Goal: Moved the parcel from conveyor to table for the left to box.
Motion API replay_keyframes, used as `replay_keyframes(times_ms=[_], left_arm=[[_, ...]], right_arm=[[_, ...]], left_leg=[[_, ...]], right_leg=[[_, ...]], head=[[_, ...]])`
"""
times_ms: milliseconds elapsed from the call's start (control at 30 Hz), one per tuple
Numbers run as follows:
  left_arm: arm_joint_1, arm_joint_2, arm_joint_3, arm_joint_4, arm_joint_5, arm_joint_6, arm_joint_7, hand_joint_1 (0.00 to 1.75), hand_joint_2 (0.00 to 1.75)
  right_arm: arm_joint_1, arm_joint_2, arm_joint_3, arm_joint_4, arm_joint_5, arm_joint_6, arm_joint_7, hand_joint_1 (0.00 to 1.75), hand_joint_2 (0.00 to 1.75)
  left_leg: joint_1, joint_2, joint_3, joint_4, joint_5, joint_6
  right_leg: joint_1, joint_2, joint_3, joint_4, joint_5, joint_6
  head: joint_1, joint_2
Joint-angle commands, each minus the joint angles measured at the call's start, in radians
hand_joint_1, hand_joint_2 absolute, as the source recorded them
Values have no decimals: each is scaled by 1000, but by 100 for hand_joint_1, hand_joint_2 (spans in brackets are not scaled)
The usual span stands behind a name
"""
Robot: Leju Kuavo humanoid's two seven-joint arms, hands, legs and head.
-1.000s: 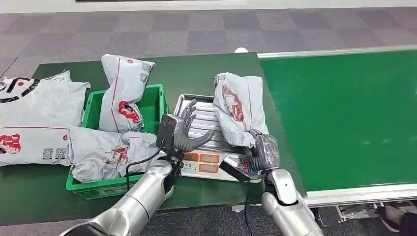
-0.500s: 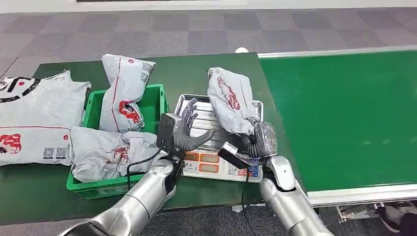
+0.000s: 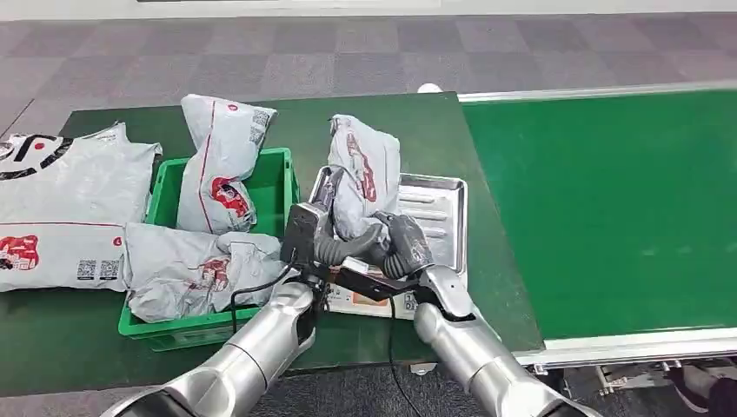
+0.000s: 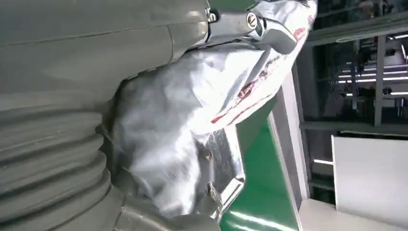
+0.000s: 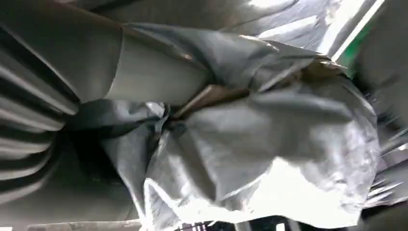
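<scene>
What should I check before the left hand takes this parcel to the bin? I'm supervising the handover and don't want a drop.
1. Right hand holds the parcel: ok, it grips the parcel's lower end.
2. Left hand is at the parcel: ok, it lies against the parcel's side.
3. Left hand has a firm hold: cannot tell, the parcel hides most of its fingers.
4. Parcel is over the metal tray: ok, it stands upright above the tray's left part.
5. Green bin has room: not ok, two parcels already fill much of it.
6. Cables near the wrists are free of the parcel: cannot tell.
</scene>
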Motion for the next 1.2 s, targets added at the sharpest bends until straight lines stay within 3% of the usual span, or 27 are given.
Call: replay_keyframes(times_ms=[33, 133, 167, 267, 400, 500, 533, 567, 800, 933, 1033, 1200], left_arm=[[-53, 21, -88, 70, -30, 69, 3, 0, 175], [-55, 21, -96, 73, -56, 100, 3, 0, 175], [-62, 21, -131, 90, -115, 180, 6, 0, 175], [-91, 25, -286, 150, -323, 322, 168, 0, 175], [-118, 34, -425, 177, -518, 292, 356, 0, 175], [-146, 41, -543, 185, -671, 199, 465, 0, 175], [-153, 41, -578, 186, -720, 165, 502, 68, 175], [-157, 42, -591, 188, -740, 130, 515, 175, 175], [-161, 52, -607, 187, -793, 96, 561, 175, 175], [-185, 86, -637, 189, -906, 77, 626, 175, 175], [-205, 104, -611, 185, -934, 61, 623, 175, 175], [-211, 112, -599, 182, -948, 51, 617, 175, 175]], right_arm=[[17, -21, 19, -52, -34, -21, -10, 0, 175], [40, -34, 9, -92, -45, -22, -19, 0, 175], [64, -38, -9, -135, -79, -30, -42, 0, 175], [116, -50, -91, -249, -299, -20, -174, 0, 175], [116, -66, -208, -336, -650, 154, -311, 0, 175], [110, -99, -262, -347, -758, 216, -346, 0, 175], [106, -108, -273, -347, -768, 209, -360, 0, 175], [106, -115, -286, -351, -795, 222, -374, 0, 175], [108, -128, -296, -359, -837, 239, -394, 0, 175], [133, -155, -319, -451, -944, 263, -446, 0, 175], [128, -160, -337, -501, -1047, 327, -423, 0, 175], [128, -154, -335, -513, -1048, 330, -421, 0, 175]], left_leg=[[1, 0, 2, -1, 0, 0], [0, -1, 2, -1, 0, 0], [0, -1, 1, -1, 0, 0], [1, -3, 1, -1, 0, 0], [0, -3, 0, -1, 0, 0], [0, -6, -2, 0, 1, 1], [-1, -6, -2, 0, 1, 1], [-1, -5, -2, -1, 1, 1], [-3, -3, 2, -3, 1, 2], [-2, -3, 1, -3, 1, 1], [-2, -1, 1, -1, 0, 1], [-1, 1, 2, 0, 0, 0]], right_leg=[[1, 1, 2, -2, 1, -1], [1, -1, 2, -1, 0, -1], [0, -1, 1, -1, 0, -1], [1, -3, 1, -1, 0, 0], [0, -3, 1, -1, -1, 0], [0, -6, 0, -1, 0, 0], [0, -6, 1, -1, 0, 0], [-1, -5, 0, -1, 0, 0], [-2, -2, 2, -3, 1, 0], [-2, -2, 1, -2, 1, 0], [-2, 0, 1, -1, 1, 0], [-1, 1, 1, 0, 1, 0]], head=[[0, 0], [0, 0], [0, 0], [0, 0], [0, 0], [0, 0], [1, 0], [0, 0], [0, 0], [0, 0], [0, 0], [0, 0]])
